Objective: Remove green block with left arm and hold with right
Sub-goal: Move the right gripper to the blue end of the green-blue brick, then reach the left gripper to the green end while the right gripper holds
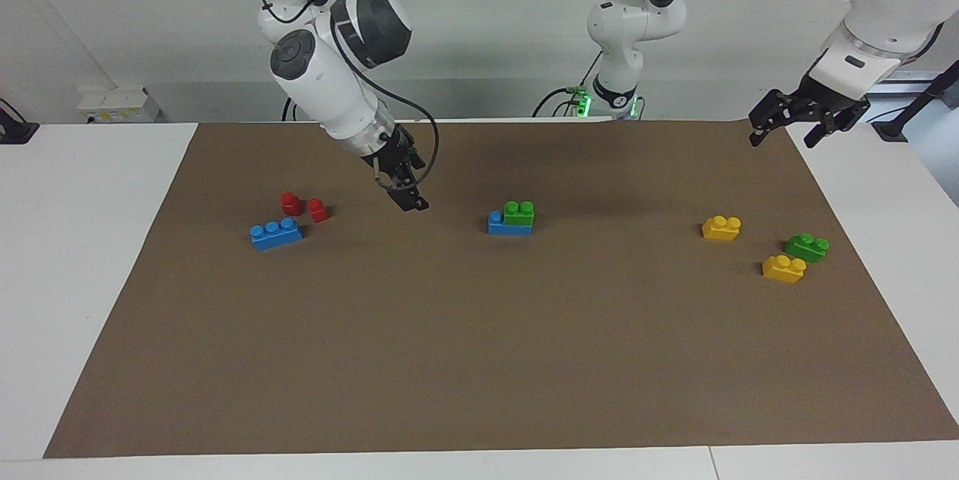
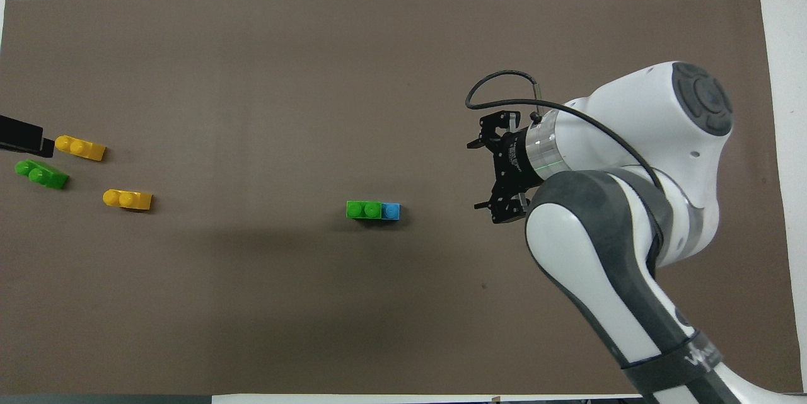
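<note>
A green block (image 1: 519, 213) sits on a short blue brick (image 1: 509, 226) in the middle of the brown mat (image 1: 479, 360); in the overhead view the green block (image 2: 364, 209) covers most of the blue brick (image 2: 391, 210). My right gripper (image 1: 408, 199) hangs open and empty over the mat between that stack and the red pieces, apart from both; it also shows in the overhead view (image 2: 477, 175). My left gripper (image 1: 783, 137) is open and empty, raised over the mat's edge at the left arm's end, and shows in the overhead view (image 2: 22, 137) only as a black edge.
A second green block (image 1: 807, 246) and two yellow bricks (image 1: 721, 228) (image 1: 784, 268) lie toward the left arm's end. Two small red pieces (image 1: 291, 203) (image 1: 318, 210) and a blue three-stud brick (image 1: 276, 233) lie toward the right arm's end, hidden under the right arm in the overhead view.
</note>
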